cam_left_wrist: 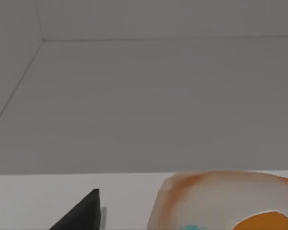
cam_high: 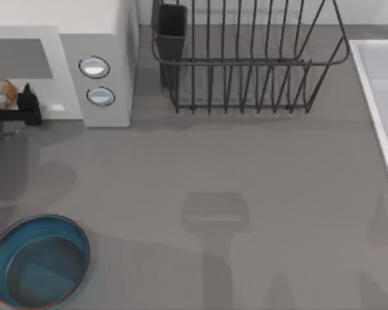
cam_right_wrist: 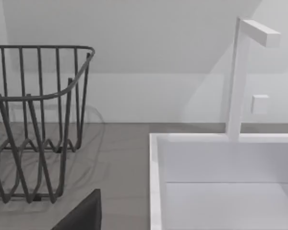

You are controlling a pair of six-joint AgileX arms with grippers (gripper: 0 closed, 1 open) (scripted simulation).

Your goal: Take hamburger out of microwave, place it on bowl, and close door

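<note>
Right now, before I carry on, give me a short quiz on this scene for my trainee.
1. True or false: the hamburger already lies in the bowl.
2. In the top view, what stands on the table to the right of the microwave? A) a black wire dish rack B) a kettle C) a cutting board
3. Which hand is at the microwave's opening, beside the hamburger?

Key:
1. False. The hamburger is at the microwave's opening and the bowl sits apart from it, near the table's front left.
2. A.
3. The left hand.
</note>
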